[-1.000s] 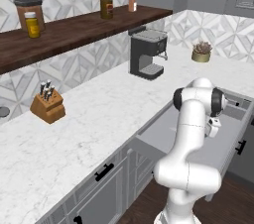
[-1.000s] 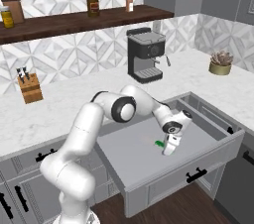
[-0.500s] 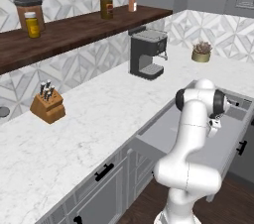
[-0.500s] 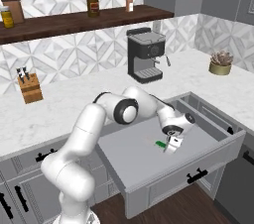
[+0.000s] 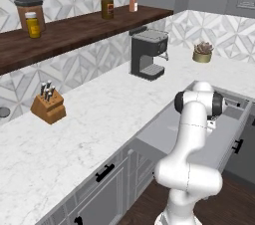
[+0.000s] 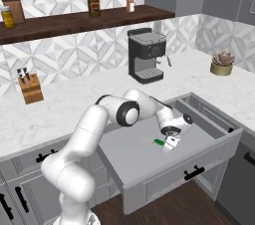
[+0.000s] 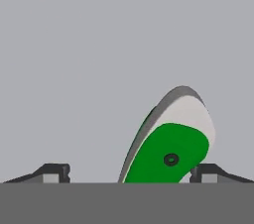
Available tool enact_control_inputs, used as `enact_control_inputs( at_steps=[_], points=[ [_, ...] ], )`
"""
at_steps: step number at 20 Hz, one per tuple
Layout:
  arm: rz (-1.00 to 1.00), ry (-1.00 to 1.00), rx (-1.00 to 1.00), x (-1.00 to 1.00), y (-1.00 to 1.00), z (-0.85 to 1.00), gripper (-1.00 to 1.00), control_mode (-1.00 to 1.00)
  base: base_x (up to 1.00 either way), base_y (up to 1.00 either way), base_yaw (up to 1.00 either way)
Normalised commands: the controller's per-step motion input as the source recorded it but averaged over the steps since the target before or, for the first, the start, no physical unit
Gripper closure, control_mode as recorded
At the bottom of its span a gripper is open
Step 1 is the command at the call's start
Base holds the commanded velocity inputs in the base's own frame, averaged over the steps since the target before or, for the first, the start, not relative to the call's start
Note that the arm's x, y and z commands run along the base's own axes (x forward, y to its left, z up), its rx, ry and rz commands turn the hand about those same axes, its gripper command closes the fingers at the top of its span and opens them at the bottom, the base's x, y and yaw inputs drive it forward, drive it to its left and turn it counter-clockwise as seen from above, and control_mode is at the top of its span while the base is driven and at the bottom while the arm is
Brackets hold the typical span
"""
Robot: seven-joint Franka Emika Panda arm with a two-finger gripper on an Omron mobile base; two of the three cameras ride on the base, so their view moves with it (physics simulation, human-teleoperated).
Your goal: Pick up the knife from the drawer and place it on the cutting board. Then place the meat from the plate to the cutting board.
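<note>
From the left base view, the white arm is reaching down into the open drawer (image 5: 226,134), and its own elbow is covering the hand, so the claw's spread cannot be told from this side. A knife block (image 5: 48,105) is sitting far off on the counter, and a coffee machine (image 5: 147,53) is standing near the back wall.

From the right base view, the gripper (image 6: 168,145) is pointing down at the drawer (image 6: 149,162) floor, right over the knife (image 6: 158,142), whose green handle is peeking out just to the left of the fingers. The drawer is holding nothing else that can be made out on its pale grey floor.

In the hand view, the two fingertips are standing wide apart at the bottom corners, pinching nothing. The knife (image 7: 171,153) is lying between them but well off-centre, crowding the right fingertip (image 7: 208,172), with a broad gap on the left. Its long axis is running up and slightly right, away from the camera, roughly across the closing line. Judging by this, the closing fingers should be meeting the handle's flanks, the right one first.
</note>
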Motion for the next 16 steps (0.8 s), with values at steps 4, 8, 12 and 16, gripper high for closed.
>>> enact_control_inputs(
  at_steps=[4, 8, 12, 16],
  points=[
    [-0.03, -0.02, -0.04, -0.59, 0.00, -0.46, 1.00, -1.00, 0.00, 0.00, 0.00],
    [0.00, 0.00, -0.06, -0.20, 0.13, -0.12, 1.00, -1.00, 0.00, 0.00, 0.00],
    [-0.01, -0.02, 0.00, -0.79, -0.01, 0.72, 1.00, -1.00, 0.00, 0.00, 0.00],
    [0.01, -0.04, -0.04, -0.84, -0.01, 1.00, 1.00, -1.00, 0.00, 0.00, 0.00]
  ],
)
